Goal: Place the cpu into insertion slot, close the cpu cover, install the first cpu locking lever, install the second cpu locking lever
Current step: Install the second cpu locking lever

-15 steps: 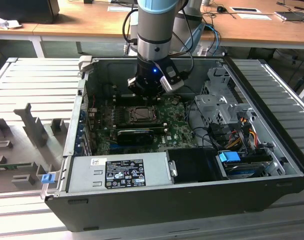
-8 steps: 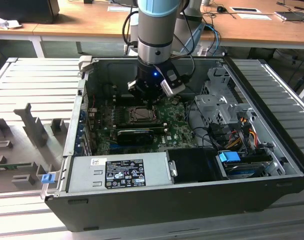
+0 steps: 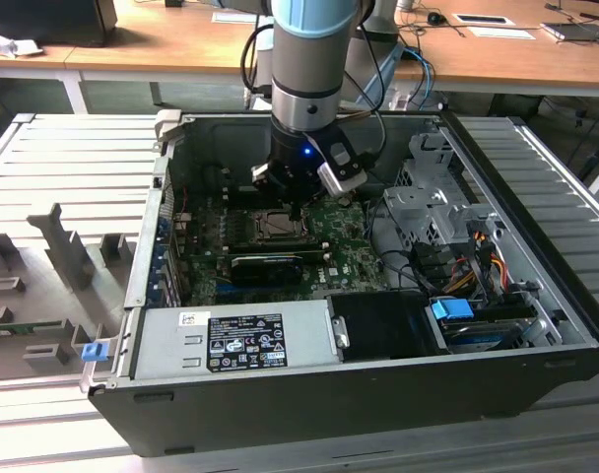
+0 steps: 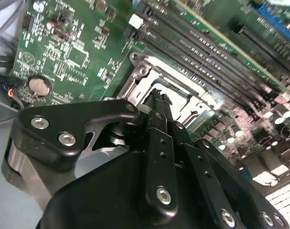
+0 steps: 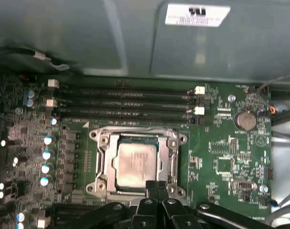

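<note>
Grey power supply (image 3: 231, 340), blue drive clip (image 3: 452, 308), coin battery (image 5: 244, 120), wooden desk (image 3: 162, 39)

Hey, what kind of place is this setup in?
Probably a lab or workshop for computer assembly. An open computer case lies on a metal work surface, wooden desks stand behind, and the pincer is at the cpu in the green circuit board.
</note>
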Motion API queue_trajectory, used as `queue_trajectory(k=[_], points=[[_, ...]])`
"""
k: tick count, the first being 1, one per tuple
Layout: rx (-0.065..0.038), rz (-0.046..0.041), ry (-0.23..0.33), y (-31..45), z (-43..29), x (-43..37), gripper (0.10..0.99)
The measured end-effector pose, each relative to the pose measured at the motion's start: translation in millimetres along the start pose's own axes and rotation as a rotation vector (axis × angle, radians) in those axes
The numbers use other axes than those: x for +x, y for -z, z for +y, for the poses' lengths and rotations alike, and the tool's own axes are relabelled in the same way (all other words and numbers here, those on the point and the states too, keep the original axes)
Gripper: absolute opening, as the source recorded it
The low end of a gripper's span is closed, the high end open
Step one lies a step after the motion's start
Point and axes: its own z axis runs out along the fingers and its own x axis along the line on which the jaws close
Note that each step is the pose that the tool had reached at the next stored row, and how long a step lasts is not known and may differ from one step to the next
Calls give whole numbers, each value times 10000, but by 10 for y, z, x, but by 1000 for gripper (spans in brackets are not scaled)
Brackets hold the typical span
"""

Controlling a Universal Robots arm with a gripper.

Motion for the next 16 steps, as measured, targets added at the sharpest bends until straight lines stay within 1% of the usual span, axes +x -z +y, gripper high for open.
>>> queue_trajectory(k=[2,4,7,9,10,16], points=[[1,7,-1,10,-101,5,106],[-1,6,0,13,-136,6,106],[2,7,-2,15,-158,13,106],[-14,6,-1,19,-198,54,106],[-44,5,1,20,-208,88,106],[-256,-5,1,22,-240,220,106]])
